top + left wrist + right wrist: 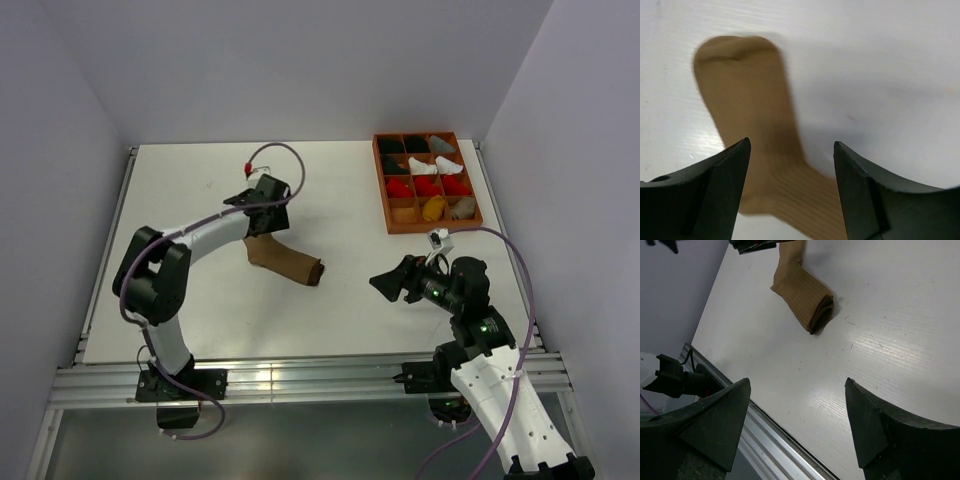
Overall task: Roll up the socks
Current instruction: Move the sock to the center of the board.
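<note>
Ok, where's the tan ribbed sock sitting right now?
In the top view the tan ribbed sock lies flat left of centre, one end under the left gripper, apart from the orange compartment tray at the far right.

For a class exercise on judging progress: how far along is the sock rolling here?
Done: rolled sock bundles sit in the orange tray. In hand: nothing gripped; the left gripper hangs open over the tan sock, which lies stretched out on the table. Left: rolling it; the right gripper hangs open, apart from it.
</note>
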